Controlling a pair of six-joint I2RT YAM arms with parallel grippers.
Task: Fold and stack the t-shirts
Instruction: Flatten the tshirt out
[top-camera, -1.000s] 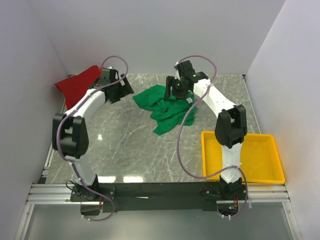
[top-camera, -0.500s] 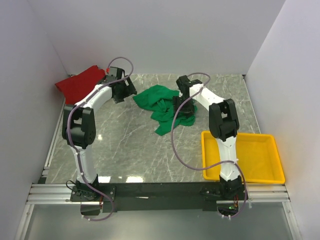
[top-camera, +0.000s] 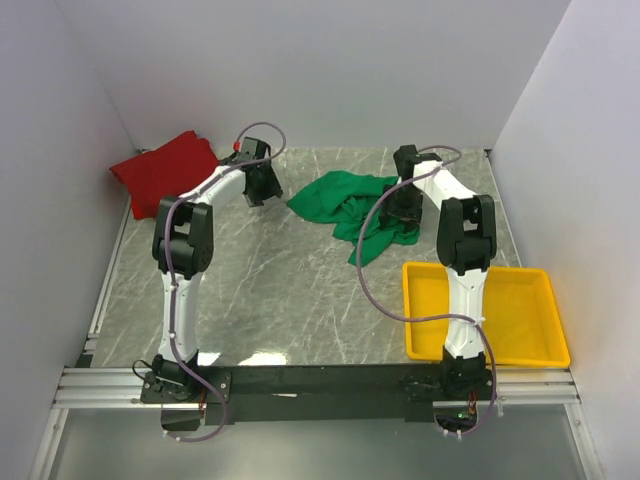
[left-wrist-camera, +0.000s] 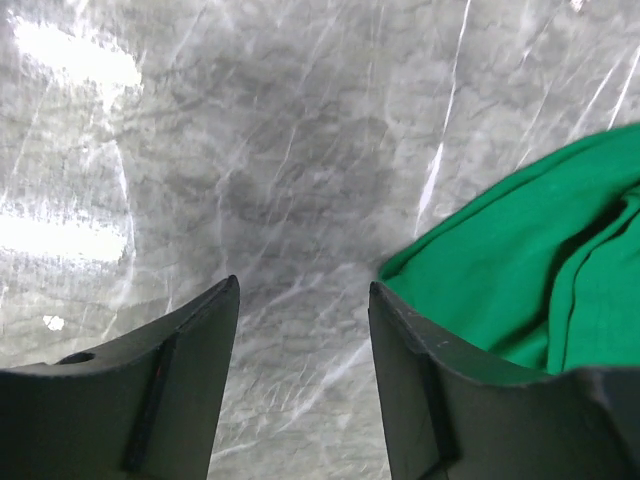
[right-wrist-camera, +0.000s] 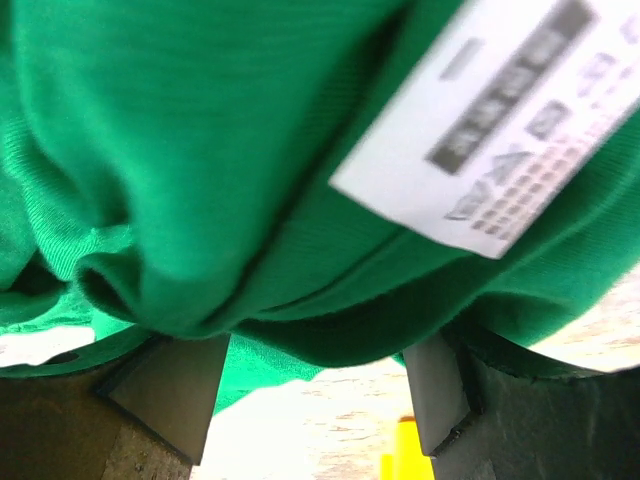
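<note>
Pushed into bunched green t-shirt (right-wrist-camera: 180, 150): right end effector (right-wrist-camera: 316, 350), half-parted.

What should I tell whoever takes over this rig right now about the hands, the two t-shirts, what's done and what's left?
The left hand is open and empty, over the bare marble table beside the left edge of the green shirt.
The right hand is pushed into the green shirt near its white label. Fabric hides the fingertips, so its grip is unconfirmed.
The green shirt lies crumpled at the table's far middle. The red shirt is folded in the far left corner, with neither hand on it.
Done: red shirt folded, nothing stacked.
Left: flatten and fold the green shirt, then stack the two.
</note>
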